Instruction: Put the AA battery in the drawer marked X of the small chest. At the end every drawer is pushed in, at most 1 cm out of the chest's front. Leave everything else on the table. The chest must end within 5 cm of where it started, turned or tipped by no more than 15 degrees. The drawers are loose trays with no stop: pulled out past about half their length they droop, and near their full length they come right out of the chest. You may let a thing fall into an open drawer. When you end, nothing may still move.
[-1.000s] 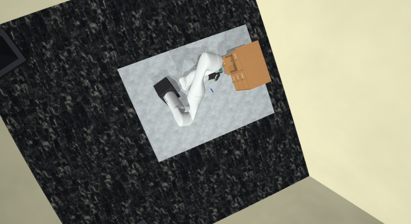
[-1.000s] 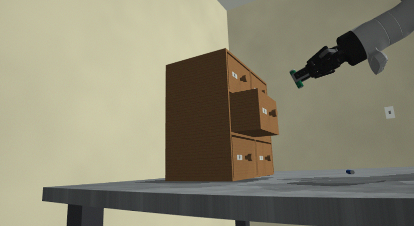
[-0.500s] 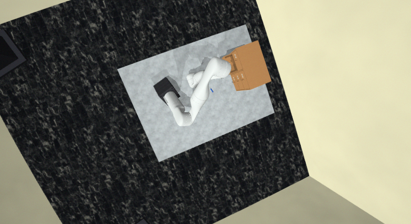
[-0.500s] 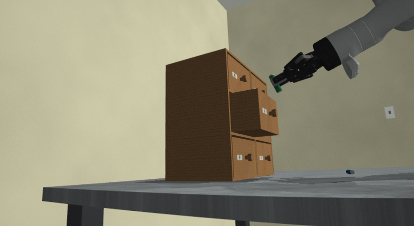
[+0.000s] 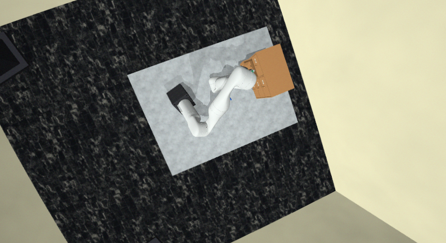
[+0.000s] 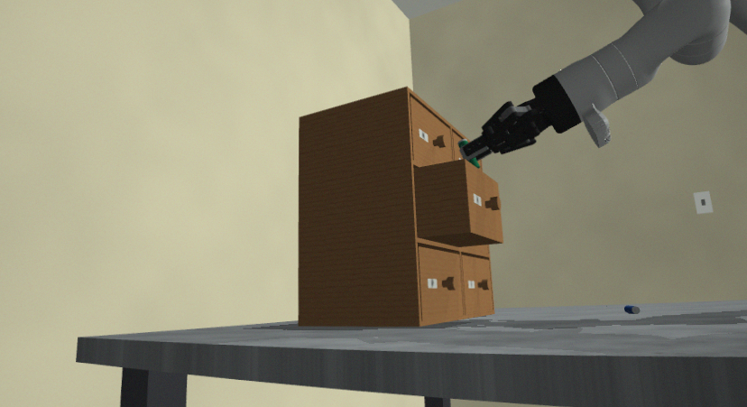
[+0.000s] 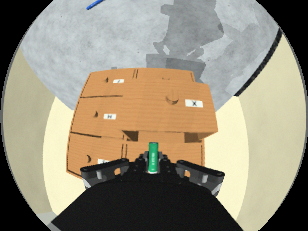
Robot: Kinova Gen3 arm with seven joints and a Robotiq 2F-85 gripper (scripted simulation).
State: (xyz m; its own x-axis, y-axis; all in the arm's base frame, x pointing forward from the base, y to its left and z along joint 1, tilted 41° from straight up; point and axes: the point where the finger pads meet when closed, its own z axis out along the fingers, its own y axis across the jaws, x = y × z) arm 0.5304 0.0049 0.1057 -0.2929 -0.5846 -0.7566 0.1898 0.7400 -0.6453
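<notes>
The small brown chest [image 6: 365, 210] stands on the grey table; it also shows in the overhead view [image 5: 270, 71] and the wrist view [image 7: 142, 114]. Its middle left drawer [image 6: 459, 203] is pulled partly out and stays level. The other drawers are pushed in. The drawer labels are too small to read in the outside view. My gripper [image 6: 470, 152] is shut on a green AA battery [image 6: 472, 160], also visible in the wrist view [image 7: 153, 158]. The gripper holds the battery just above the open drawer's top rim, close to the chest's front.
A small blue cylinder [image 6: 631, 309] lies on the table in front of the chest, well away from it; it also shows in the wrist view [image 7: 96, 4]. The arm's black base [image 5: 179, 95] stands at the table's far side.
</notes>
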